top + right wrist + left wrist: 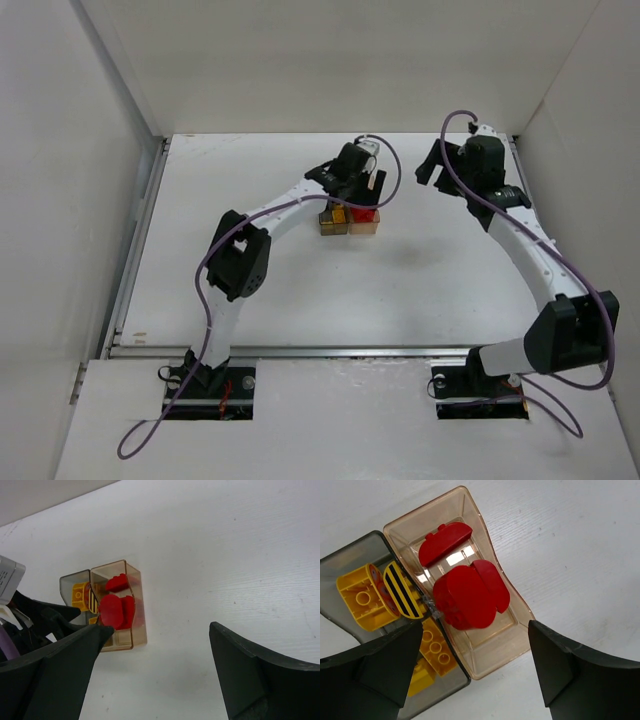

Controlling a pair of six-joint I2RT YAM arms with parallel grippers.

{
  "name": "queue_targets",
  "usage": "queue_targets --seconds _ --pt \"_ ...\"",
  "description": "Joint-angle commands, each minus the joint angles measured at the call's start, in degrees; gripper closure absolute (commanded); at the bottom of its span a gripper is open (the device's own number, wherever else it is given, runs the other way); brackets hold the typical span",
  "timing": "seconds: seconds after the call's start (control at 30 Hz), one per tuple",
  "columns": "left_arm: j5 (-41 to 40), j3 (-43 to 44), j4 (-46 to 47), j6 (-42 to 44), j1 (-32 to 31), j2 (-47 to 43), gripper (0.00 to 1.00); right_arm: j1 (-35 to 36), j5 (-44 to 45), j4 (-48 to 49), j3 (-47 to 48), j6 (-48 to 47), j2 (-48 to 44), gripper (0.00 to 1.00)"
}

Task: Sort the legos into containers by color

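Top view: your left gripper (pixel 360 195) hangs right over the containers (pixel 349 222), grey bin (pixel 333 222) on the left and tan bin (pixel 365 222) joined on its right, mid-table toward the far side. Your right gripper (pixel 432 172) sits well apart, off to the right. The left arm is clearly the nearer one. No loose pieces show on the table (pixel 250 290).

Left wrist: jaws spread wide, nothing between them. The tan bin lies straight below, its long axis running away from the camera, crosswise to the line between the fingers. The red legos (pixel 467 597) are in it, one small piece at the far end and a big rounded one mid-bin; can't tell if the big one is fully settled. The yellow legos (pixel 362 600) are in the grey bin, with a yellow-and-black striped piece (pixel 402 590) up against the shared wall.

Right wrist: jaws wide too, empty. The bins lie ahead and to the left, bare table under the fingers.

Colors look sorted. Judging from this, your next move is a straight lift off the tan bin, left arm, with the right arm moving too.
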Motion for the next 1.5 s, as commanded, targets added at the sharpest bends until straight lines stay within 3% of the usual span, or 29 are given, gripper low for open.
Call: queue_targets --seconds 0.0,0.1,0.13,0.2,0.23,0.27,0.37,0.4,0.47,0.53,0.7,1.03,1.47 --pt "1.4 5.4 -4.4 -3.4 0.7 -8.9 0.16 -0.5 3.1 -1.9 1.0 -1.0 -5.7 0.04" --pt "-3.6 3.4 -3.9 0.1 1.4 -15.3 0.15 -1.1 6.8 -4.5 0.5 -2.1 -11.3 0.0" --pt "-9.5 1.9 -3.0 3.6 3.1 -20.1 0.1 -1.7 8.9 -5.3 0.5 -2.2 -12.9 0.0" --pt "-18.5 -5.2 0.9 7.2 4.9 -25.1 0.06 -2.9 17.0 -6.8 -1.3 -2.2 -18.0 0.0" --pt "-28.4 -8.1 2.5 9.0 5.8 -30.0 0.03 -2.9 19.9 -8.4 -1.9 -2.2 -19.9 0.0" --pt "-33.4 -14.6 3.9 11.9 8.0 -32.4 0.0 -3.7 27.1 -9.1 -2.4 -2.2 -21.7 0.0" --pt "-46.6 -23.8 7.4 13.5 11.9 -41.9 0.0 -3.7 38.6 -10.8 -5.1 -2.7 -29.3 0.0" --pt "-48.0 -29.6 7.4 12.9 14.6 -44.5 0.0 -3.7 45.5 -10.8 -5.9 -3.2 -31.3 0.0" --pt "-52.2 -36.0 6.6 11.0 16.6 -52.4 0.0 -3.7 51.1 -10.8 -8.4 -4.0 -37.4 0.0" --pt "-53.2 -46.1 6.6 10.2 16.6 -58.1 0.0 -3.7 52.5 -10.8 -9.7 -6.2 -41.3 0.0" --pt "-48.7 -56.9 3.0 7.0 15.1 -69.5 0.0 -3.7 42.6 -10.0 -12.0 -13.8 -52.2 0.0" --pt "-47.5 -57.6 3.0 6.5 9.5 -70.8 0.0 -3.7 39.9 -27.3 -5.6 -1.1 -53.4 0.0" --pt "-46.5 -60.8 2.5 5.9 8.0 -74.4 0.0 -3.7 34.9 -29.9 -4.6 1.1 -54.0 0.0"
